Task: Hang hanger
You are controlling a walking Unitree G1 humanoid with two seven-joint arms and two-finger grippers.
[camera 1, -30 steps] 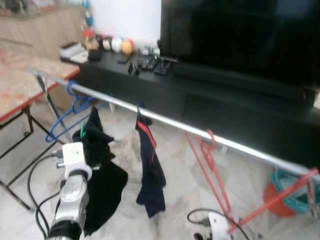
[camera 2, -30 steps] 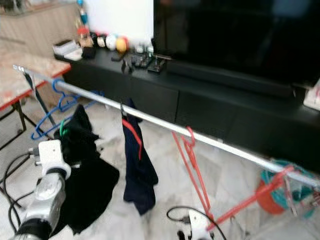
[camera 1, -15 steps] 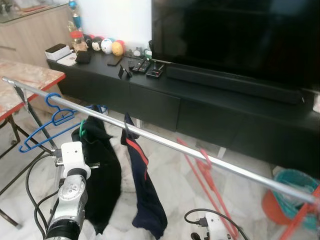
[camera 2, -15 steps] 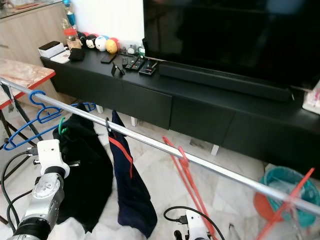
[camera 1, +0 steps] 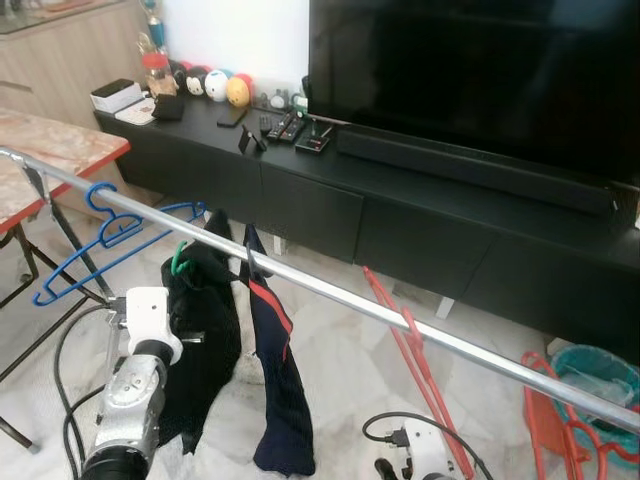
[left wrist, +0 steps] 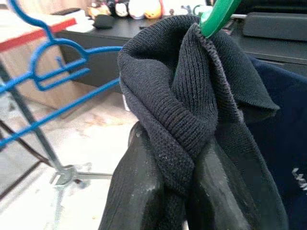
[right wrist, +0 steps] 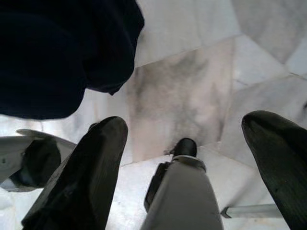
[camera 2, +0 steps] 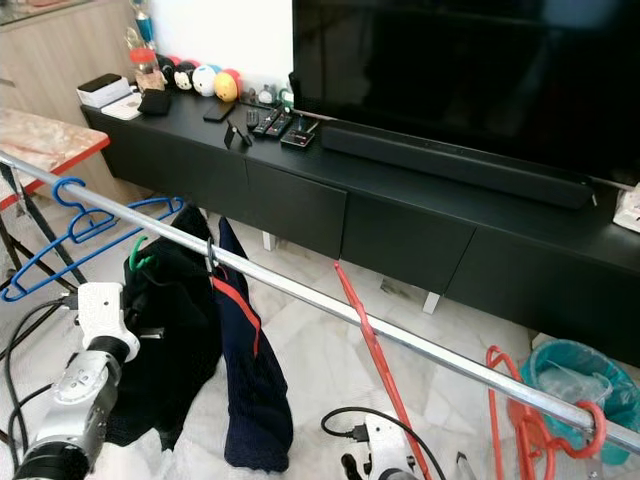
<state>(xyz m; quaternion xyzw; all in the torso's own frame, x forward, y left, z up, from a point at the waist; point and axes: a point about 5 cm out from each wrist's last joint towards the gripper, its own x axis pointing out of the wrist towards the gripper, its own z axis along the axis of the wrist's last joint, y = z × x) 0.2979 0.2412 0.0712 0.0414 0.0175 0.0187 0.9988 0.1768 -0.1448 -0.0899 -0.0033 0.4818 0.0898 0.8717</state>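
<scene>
head views: green hanger (camera 1: 178, 259) just below the silver rail (camera 1: 330, 297), black knit garment (camera 1: 205, 330) draped off it, between the blue hanger (camera 1: 100, 222) and a navy garment (camera 1: 275, 385). looks not hung yet.

left wrist view: left gripper (left wrist: 178, 168) clamped on the black knit just under the green hook. best to get the hook fully over the rail, then let go slowly, no tugging.

right wrist view: right gripper (right wrist: 184, 143) spread wide, nothing held, hanging idle above the marble floor (right wrist: 192, 76).
</scene>
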